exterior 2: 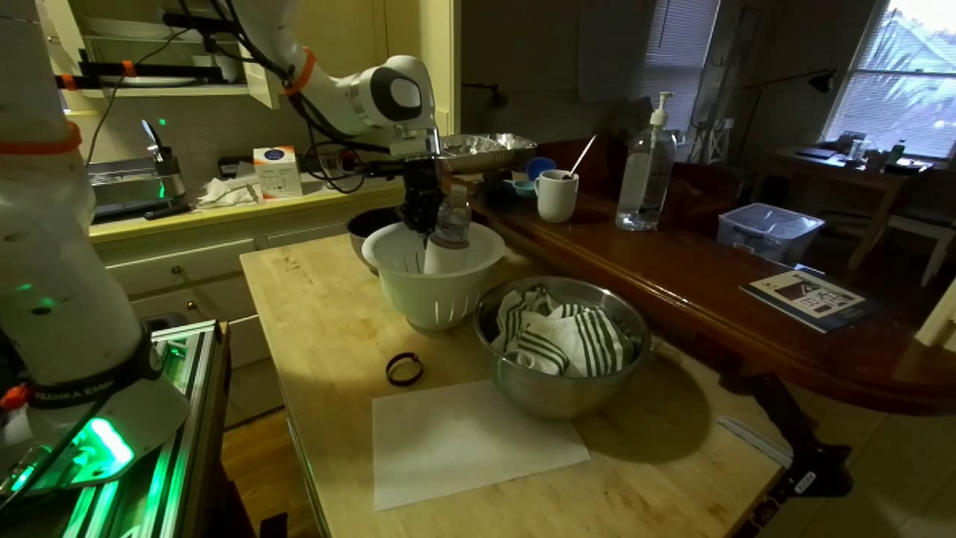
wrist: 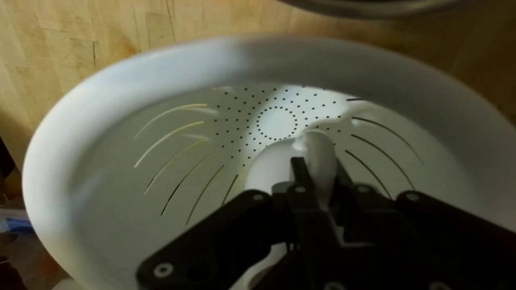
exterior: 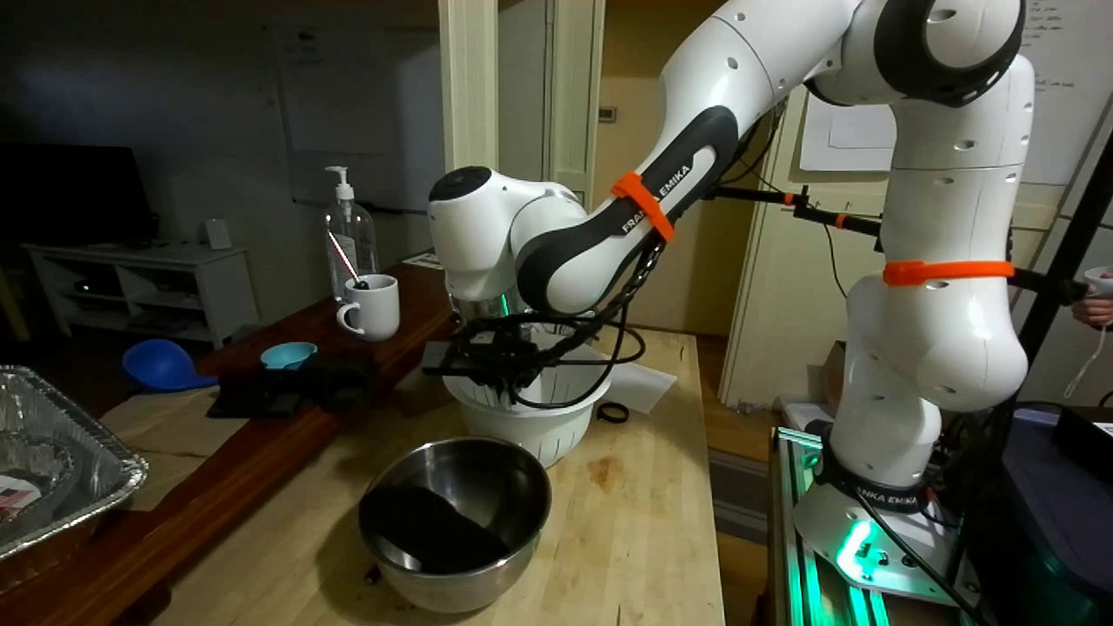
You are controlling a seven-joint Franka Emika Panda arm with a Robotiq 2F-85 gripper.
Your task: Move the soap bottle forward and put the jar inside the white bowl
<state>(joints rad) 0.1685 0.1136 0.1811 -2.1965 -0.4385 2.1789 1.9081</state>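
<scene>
gripper (wrist: 320, 166): jaws clamped on the handle (wrist: 318, 147) of the white cup (exterior 2: 446, 258), presumably the task's jar; a clear bottle (exterior 2: 453, 220) shows above it. the cup, long axis near vertical, is inside the white bowl (exterior 2: 433, 300), its body left of the jaws in the wrist view. base contact: cannot be told; verify before release. surface: wooden table (exterior 2: 336, 344). room: steel bowls (exterior 2: 556, 388) flank closely. soap bottle (exterior 2: 644, 179): upright on the raised counter (exterior 2: 687, 273).
</scene>
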